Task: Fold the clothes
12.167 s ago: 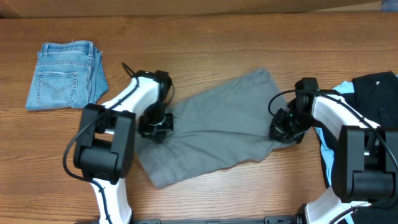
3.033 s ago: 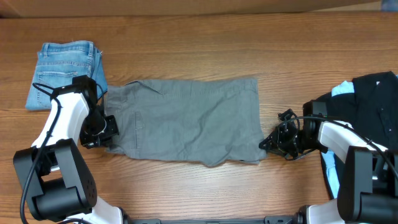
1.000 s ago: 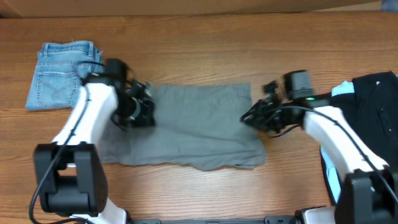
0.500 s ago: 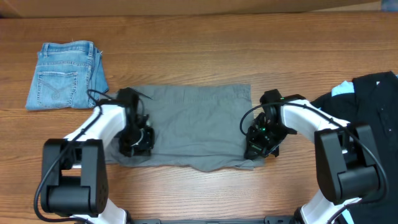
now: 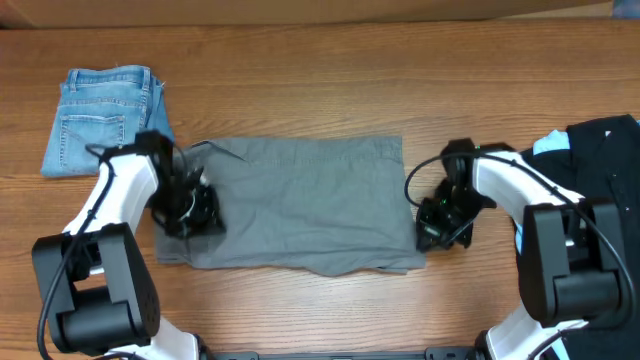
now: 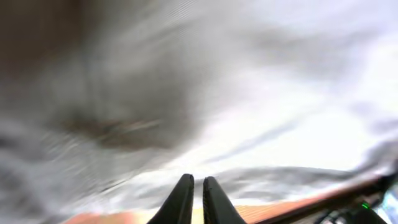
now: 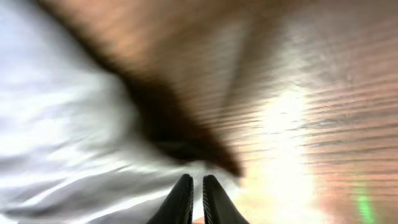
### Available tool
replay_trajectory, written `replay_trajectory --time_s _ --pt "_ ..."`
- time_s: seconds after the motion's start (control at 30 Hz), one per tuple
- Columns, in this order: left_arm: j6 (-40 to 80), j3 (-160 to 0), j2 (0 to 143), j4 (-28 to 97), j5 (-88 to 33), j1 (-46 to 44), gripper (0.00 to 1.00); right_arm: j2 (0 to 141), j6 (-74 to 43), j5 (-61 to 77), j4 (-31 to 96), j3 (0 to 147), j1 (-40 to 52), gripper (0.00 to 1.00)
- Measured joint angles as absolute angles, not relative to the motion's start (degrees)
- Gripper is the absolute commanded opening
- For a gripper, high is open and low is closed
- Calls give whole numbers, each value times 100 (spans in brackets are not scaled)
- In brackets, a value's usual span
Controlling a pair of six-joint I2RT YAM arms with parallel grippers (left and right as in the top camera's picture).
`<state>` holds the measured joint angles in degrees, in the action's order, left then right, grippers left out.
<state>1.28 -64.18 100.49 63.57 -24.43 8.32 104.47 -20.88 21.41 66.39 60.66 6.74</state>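
Note:
The clothes, a pair of grey-khaki shorts (image 5: 300,200), lie flat as a folded rectangle in the middle of the table. My left gripper (image 5: 188,213) sits low at the shorts' left edge. In the left wrist view its tips (image 6: 194,178) stand almost together over blurred grey cloth (image 6: 205,93), with nothing seen clamped between them. My right gripper (image 5: 438,226) is at the shorts' right edge, near the lower corner. The right wrist view shows its tips (image 7: 194,177) nearly touching above the cloth's edge (image 7: 74,143) and bare wood (image 7: 298,93).
Folded blue denim shorts (image 5: 105,120) lie at the back left, close behind my left arm. A pile of black and light blue clothing (image 5: 595,160) fills the right edge. A cardboard wall (image 5: 320,10) runs along the back of the wooden table (image 5: 320,90).
Both grippers came down from the shorts' upper part toward the front edge, then slid outward to the left and right edges. The shorts stayed folded flat.

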Motion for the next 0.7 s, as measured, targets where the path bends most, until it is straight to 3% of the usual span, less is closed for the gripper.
replay_trajectory --time_s 0.33,0.7 --pt "-141 -6928 9706 5393 -2821 -445 7 9474 -1855 3656 5319 6788 845 11" --pt "56 -6672 10669 5638 -2056 -1232 6 10471 -2353 3826 5212 6781 2567 10"
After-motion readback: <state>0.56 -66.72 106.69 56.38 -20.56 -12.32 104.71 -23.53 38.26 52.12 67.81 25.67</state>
